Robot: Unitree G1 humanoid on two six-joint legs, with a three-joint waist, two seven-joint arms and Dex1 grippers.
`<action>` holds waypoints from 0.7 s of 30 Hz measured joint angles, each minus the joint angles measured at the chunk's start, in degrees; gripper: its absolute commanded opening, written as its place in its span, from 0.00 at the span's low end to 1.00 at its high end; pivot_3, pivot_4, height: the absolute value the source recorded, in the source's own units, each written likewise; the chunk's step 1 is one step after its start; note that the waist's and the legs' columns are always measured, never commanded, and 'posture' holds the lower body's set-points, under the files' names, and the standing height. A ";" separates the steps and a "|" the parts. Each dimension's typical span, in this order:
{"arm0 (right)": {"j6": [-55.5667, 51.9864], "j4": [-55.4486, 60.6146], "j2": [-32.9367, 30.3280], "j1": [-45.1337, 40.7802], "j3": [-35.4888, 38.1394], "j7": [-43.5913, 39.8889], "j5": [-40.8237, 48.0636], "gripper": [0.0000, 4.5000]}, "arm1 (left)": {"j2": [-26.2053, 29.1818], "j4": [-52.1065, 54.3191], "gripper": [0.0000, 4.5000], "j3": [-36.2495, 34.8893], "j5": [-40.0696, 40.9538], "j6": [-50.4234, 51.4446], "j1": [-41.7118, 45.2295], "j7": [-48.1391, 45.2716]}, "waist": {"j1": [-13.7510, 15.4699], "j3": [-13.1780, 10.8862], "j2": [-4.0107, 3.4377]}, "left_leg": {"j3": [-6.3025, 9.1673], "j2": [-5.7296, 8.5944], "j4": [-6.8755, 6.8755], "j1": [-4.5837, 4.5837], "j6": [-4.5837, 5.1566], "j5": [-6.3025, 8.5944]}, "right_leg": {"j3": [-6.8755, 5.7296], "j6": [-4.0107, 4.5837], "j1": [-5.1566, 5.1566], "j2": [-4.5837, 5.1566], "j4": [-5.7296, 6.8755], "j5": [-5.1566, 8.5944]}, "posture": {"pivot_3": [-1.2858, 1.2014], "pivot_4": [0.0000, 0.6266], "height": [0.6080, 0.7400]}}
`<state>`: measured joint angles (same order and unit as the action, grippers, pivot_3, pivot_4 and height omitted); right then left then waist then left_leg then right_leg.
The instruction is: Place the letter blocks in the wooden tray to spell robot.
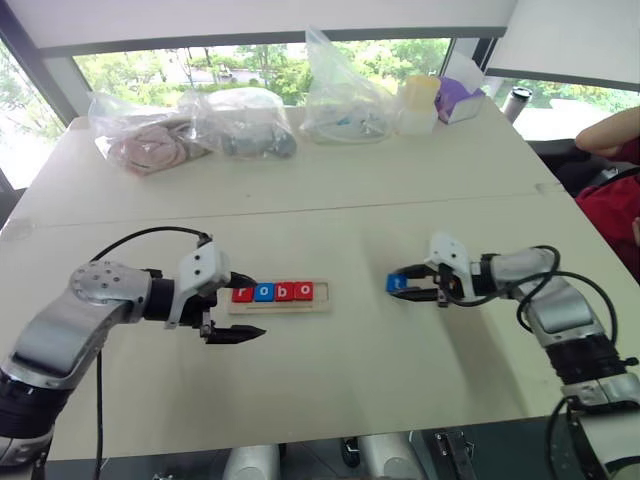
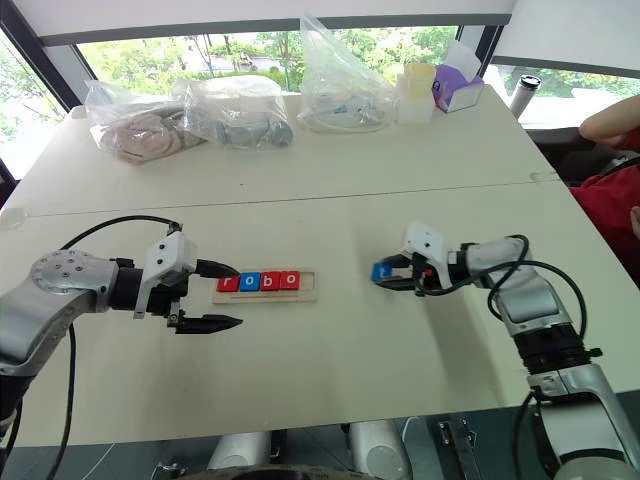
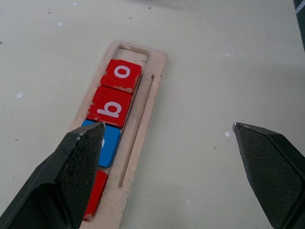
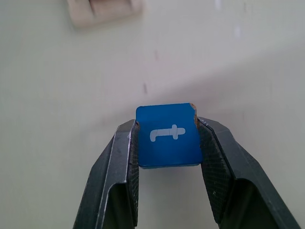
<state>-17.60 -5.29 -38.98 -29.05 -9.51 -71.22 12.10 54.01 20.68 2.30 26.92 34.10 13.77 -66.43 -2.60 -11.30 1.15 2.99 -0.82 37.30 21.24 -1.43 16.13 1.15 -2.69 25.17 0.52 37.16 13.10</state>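
We see the long pale wooden tray [image 1: 278,295] on the table [image 1: 330,180] holding r, o, b, o; right of it, our right gripper [image 4: 167,143] pinches the blue square t block [image 4: 167,135]; the left gripper [image 3: 169,157], just beside the tray, has fingers wide

Desk [image 1: 330,190]: pale beige top, occupying most of the frame, a seam running across its middle. Windows [image 1: 250,62]: stretching along the upper edge, admitting bright daylight and showing green trees outside; white blinds [image 1: 270,18] hanging above. Clear plastic bags [image 1: 190,130]: three lying along the far side of the desk, upper left to upper centre. Yellowish lidded container [image 1: 418,103] and purple-and-white box [image 1: 462,98]: standing at upper right. Dark tumbler [image 1: 517,102]: standing just beyond. Person's red sleeve [image 1: 612,205]: showing at the right edge.
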 measured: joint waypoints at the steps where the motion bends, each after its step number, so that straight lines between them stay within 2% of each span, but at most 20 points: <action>1: -0.74 1.35 1.31 -1.56 -1.39 -0.10 0.00 0.27 | 0.00 -0.09 1.00 -0.41 0.30 0.22 -0.04 -0.13 | -0.01 0.00 0.00 | 0.02 -0.01 0.00 0.00 -0.01 0.00 | -0.03 0.01 0.01 -0.01 0.01 0.00 | 0.52 0.24 1.00; 5: -1.16 2.23 5.53 -5.57 -6.57 -0.22 -1.01 0.27 | 0.05 -0.02 1.00 -2.21 1.22 0.37 -0.48 0.16 | 0.36 0.00 -0.01 | 0.09 0.01 0.01 0.07 -0.03 -0.01 | -0.09 0.07 0.00 0.05 -0.02 -0.04 | 0.52 0.24 1.00; 11: 2.29 -6.26 8.11 -9.42 -11.86 0.08 -6.45 0.27 | 0.04 1.58 1.00 -3.82 1.28 0.68 -3.76 2.02 | 0.40 0.00 0.00 | -0.01 0.08 0.03 0.12 -0.04 -0.02 | -0.05 0.17 0.01 0.18 -0.10 -0.10 | 0.52 0.24 1.00; 17: 5.69 -12.12 11.40 -11.59 -13.70 -0.12 -8.74 0.27 | -0.89 4.31 1.00 -5.53 1.72 0.87 -8.58 5.47 | 0.09 0.00 0.00 | 0.09 -0.01 0.00 0.05 -0.04 -0.02 | -0.07 0.18 0.02 0.06 0.00 -0.13 | 0.52 0.24 1.00; 21: 6.28 -12.45 12.14 -11.61 -13.79 -0.25 -9.11 0.27 | -1.08 4.91 1.00 -5.55 2.18 1.39 -8.79 6.67 | 0.26 0.00 -0.01 | 0.12 0.01 0.01 0.06 -0.06 -0.03 | -0.10 0.18 0.01 0.08 0.03 -0.13 | 0.52 0.24 1.00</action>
<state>-11.32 -17.74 -26.84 -40.66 -23.30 -71.47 2.99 52.93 25.59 -3.24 29.10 35.49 4.99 -59.76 -2.33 -11.30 1.15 3.11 -0.81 37.32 21.30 -1.50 16.10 1.05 -2.51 25.18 0.61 37.19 12.97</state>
